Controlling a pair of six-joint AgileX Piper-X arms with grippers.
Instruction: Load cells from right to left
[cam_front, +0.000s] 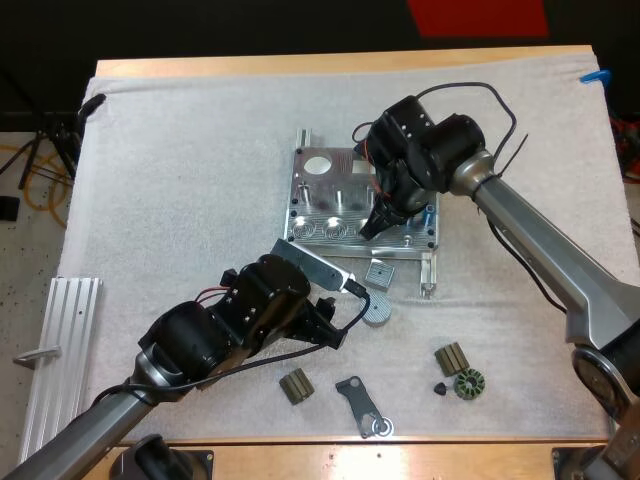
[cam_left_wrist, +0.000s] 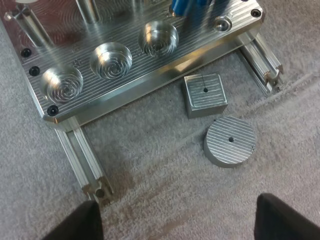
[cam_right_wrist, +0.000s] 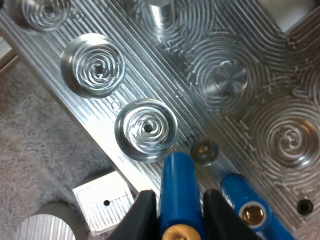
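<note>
Right tool (cam_right_wrist: 180, 200) clamps 1 blue cell (cam_right_wrist: 176, 172), long axis along its fingers (cam_right_wrist: 142, 215), tip down over the fixture (cam_front: 320, 190). Next empty pocket (cam_right_wrist: 146, 129) sits just at 9 o'clock of the tip in high view. Left tool (cam_left_wrist: 182, 222) gapes empty.

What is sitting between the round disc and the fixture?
A square metal block sits between the disc and the fixture; the left wrist view shows it.
</note>
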